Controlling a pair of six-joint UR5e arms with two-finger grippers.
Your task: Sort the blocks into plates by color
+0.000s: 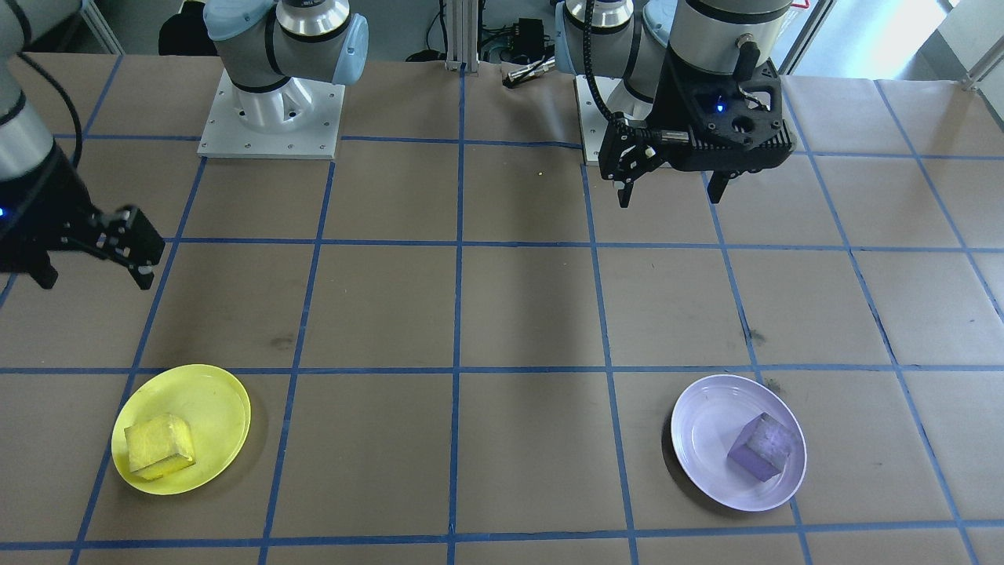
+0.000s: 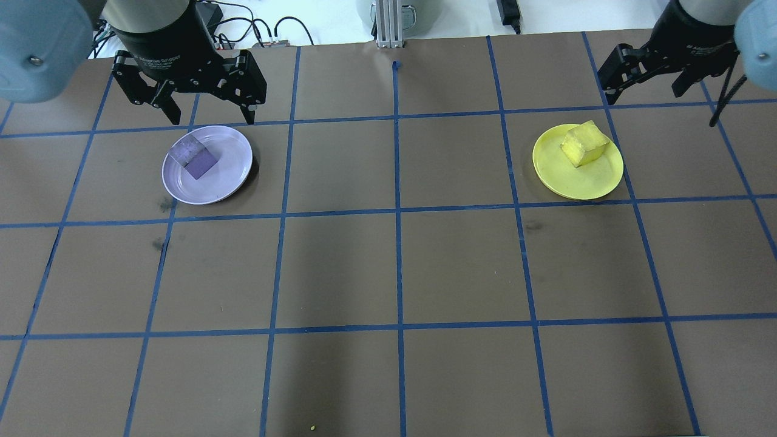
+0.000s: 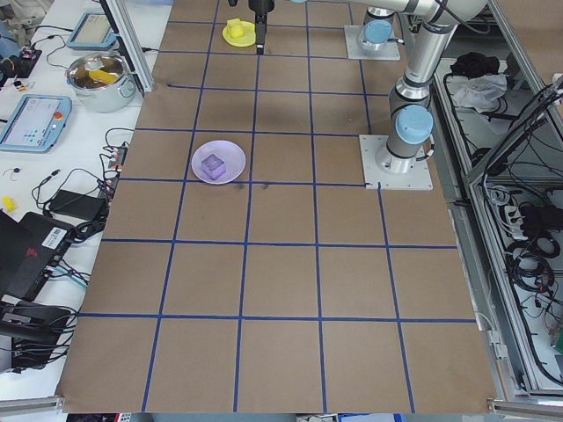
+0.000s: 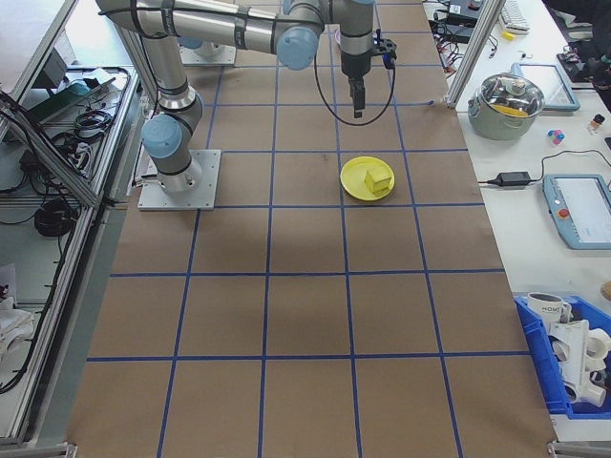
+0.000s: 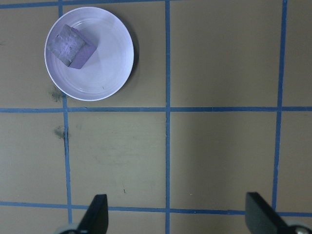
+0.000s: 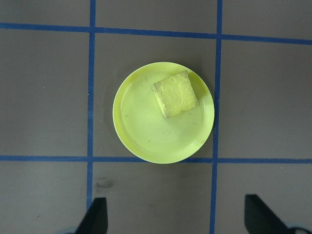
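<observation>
Purple block (image 2: 195,159) in lavender plate (image 2: 234,173), yellow block (image 2: 584,144) in yellow plate (image 2: 564,179); both end effectors (image 2: 207,112) (image 2: 646,82) spread open, empty.

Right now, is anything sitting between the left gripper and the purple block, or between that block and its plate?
Nothing visible does. The left gripper hangs open above bare table just beyond the lavender plate, and the purple block already rests inside that plate, uncovered. The yellow block likewise lies in the yellow plate.
</observation>
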